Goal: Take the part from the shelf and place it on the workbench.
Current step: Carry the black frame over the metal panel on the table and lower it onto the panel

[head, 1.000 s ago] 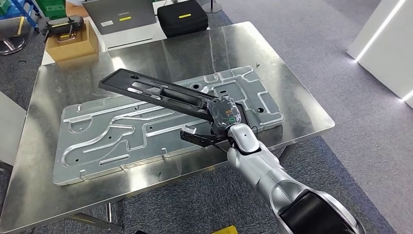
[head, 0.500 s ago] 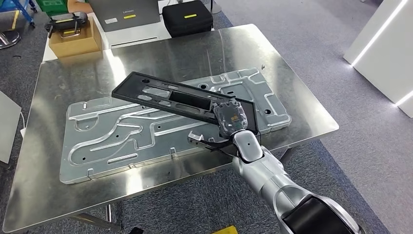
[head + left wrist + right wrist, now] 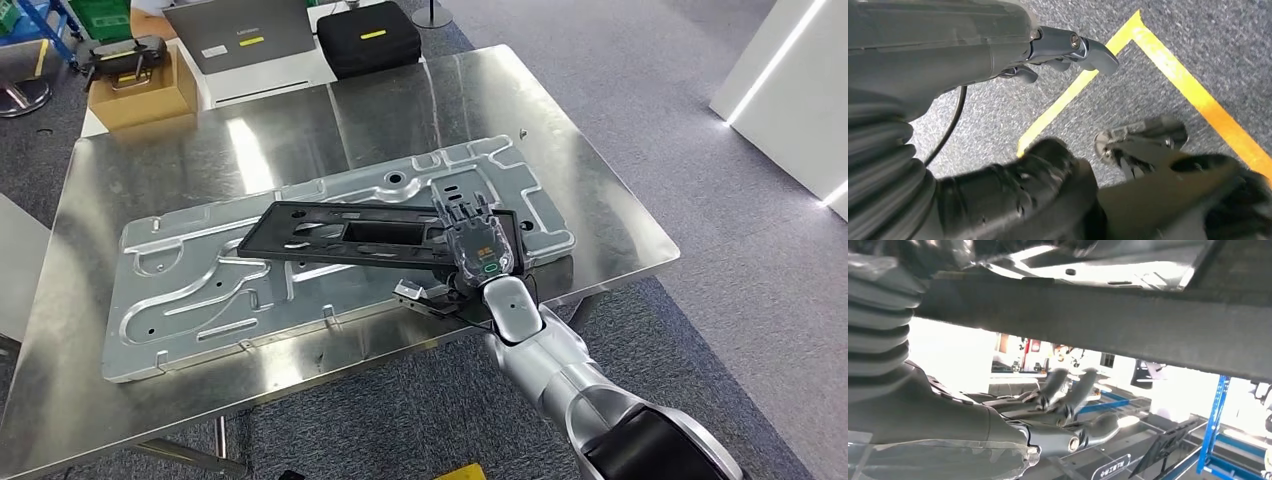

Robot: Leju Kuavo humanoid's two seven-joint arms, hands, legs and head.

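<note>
A: Entry. Right hand point(image 3: 478, 243) is open over the black frame part point(image 3: 350, 232) at its right end, fingers point(image 3: 462, 212) lying over the top face and not closed on it. The part stretches left across the embossed aluminium plate point(image 3: 200, 290) on the steel surface point(image 3: 130, 180). Whether its left end touches the plate I cannot tell.

B: Left hand?

A: Left hand point(image 3: 1068, 47) hangs by the floor above a yellow floor line point(image 3: 1198, 100); fingers curled in, nothing in them.

B: Risks from here?

A: Judgement only. The part is long and under the open hand at one end, so the free end could sag or swing and strike the plate's raised ribs. The right wrist's bracket point(image 3: 425, 300) sits at the plate's near edge, close to the surface edge; too much overhang could tip the part off. If the hand moves away before the part is fully supported, it drops and skids on the metal.
</note>
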